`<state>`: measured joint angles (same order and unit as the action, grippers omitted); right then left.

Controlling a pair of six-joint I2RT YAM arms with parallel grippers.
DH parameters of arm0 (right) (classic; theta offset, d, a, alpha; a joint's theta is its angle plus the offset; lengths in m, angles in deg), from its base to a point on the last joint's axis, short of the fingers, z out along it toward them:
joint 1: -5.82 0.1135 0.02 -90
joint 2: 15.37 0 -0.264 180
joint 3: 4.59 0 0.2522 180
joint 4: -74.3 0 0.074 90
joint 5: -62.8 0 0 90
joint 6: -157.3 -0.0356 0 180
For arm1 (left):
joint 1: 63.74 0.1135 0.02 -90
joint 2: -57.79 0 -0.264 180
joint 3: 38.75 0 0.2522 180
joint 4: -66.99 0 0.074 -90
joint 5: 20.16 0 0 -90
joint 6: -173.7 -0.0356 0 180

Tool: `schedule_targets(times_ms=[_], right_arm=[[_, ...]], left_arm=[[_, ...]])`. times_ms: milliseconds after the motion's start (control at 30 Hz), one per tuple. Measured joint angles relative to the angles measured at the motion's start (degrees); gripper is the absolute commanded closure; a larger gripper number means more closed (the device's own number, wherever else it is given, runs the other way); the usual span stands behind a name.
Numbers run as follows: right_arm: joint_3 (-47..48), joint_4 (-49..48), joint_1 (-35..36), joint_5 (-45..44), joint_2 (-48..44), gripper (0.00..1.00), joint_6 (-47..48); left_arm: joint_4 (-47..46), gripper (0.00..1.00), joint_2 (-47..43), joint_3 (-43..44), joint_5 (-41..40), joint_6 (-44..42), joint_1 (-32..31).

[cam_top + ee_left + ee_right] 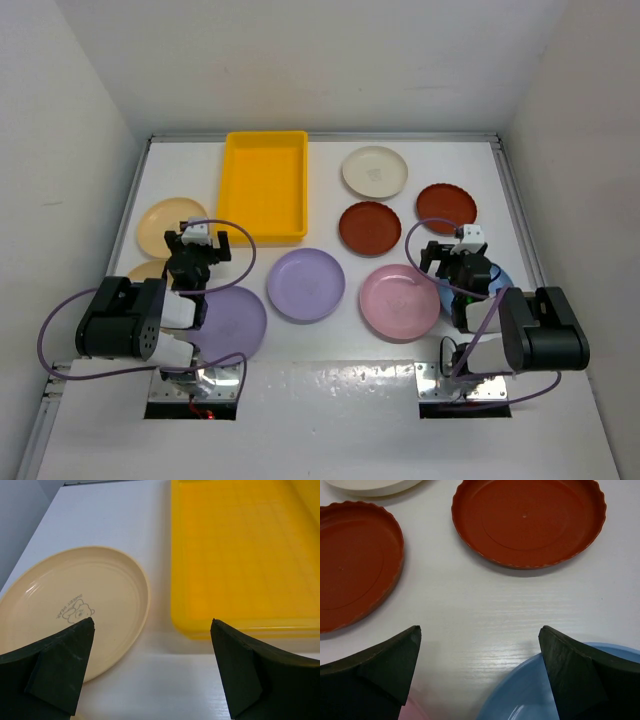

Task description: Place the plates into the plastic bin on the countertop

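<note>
Because the tan plate (65, 615) looks light, stiff and smooth, I would pinch its rim. It lies on the tabletop (110, 520) beside the yellow bin (240, 555); the left claw (152, 625) and right claw (480, 630) gape wide, empty.

Our left arm (125, 320) and right arm (535, 338) are black, blocky housings joined by pale grey-white links. A purple cable (250, 240) loops along each, a small white block (197, 228) caps each wrist, and shiny metal plates (195, 385) sit under both bases. Our fingers (60, 672) are matte black, wedge-shaped pads with rough-cut edges
</note>
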<state>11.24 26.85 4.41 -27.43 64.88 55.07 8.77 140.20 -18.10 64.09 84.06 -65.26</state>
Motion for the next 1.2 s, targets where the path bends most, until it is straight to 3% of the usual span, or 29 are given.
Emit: schedule_targets(times_ms=[100,267,467,567,667,733,833,867,900,967,1000,1100,1200], right_arm=[[0.00,2.12,0.00,0.87,-2.19,0.00,0.37],[5.42,18.91,0.15,3.89,-12.63,0.00,2.60],[24.70,37.16,3.98,7.32,-19.52,0.00,12.00],[38.16,44.68,6.84,7.80,-19.76,0.00,19.17],[49.68,49.33,10.43,6.05,-19.08,0.00,24.70],[54.16,49.53,12.07,3.17,-18.21,0.00,22.88],[59.74,50.90,11.21,0.37,-15.21,0.04,14.88],[61.37,52.19,10.38,1.07,-13.88,0.15,13.27],[63.52,53.77,9.57,3.10,-11.85,0.35,11.63],[66.60,56.19,8.59,6.45,-8.02,0.53,8.87],[67.84,57.81,8.63,7.67,-5.99,0.52,6.75],[70.31,63.25,9.25,9.97,-0.83,0.23,1.27],[72.15,68.91,10.49,10.14,3.08,0.22,-1.33]], left_arm=[[0.00,0.00,0.00,0.00,-0.02,-0.02,0.00],[1.99,0.00,-1.75,0.02,-0.26,0.37,0.04],[29.29,0.00,-26.16,9.66,4.72,-2.27,1.14],[36.83,0.00,-39.95,13.99,6.43,-3.93,0.70],[43.43,0.00,-44.44,22.38,3.93,-4.33,0.07],[52.52,0.00,-39.63,34.25,-0.37,-4.15,0.00],[66.25,0.02,-23.96,57.55,-3.63,-4.09,2.69],[71.38,0.07,-17.59,66.34,-3.50,-4.17,4.74],[75.47,0.17,-11.54,73.64,-1.51,-4.39,7.06],[84.98,0.26,-1.20,86.68,3.28,-4.94,12.57],[90.36,0.28,2.80,90.27,6.86,-5.38,14.34],[103.73,0.23,20.55,104.41,13.64,-5.92,22.62],[114.03,0.20,32.41,109.87,16.26,-6.05,28.76]])
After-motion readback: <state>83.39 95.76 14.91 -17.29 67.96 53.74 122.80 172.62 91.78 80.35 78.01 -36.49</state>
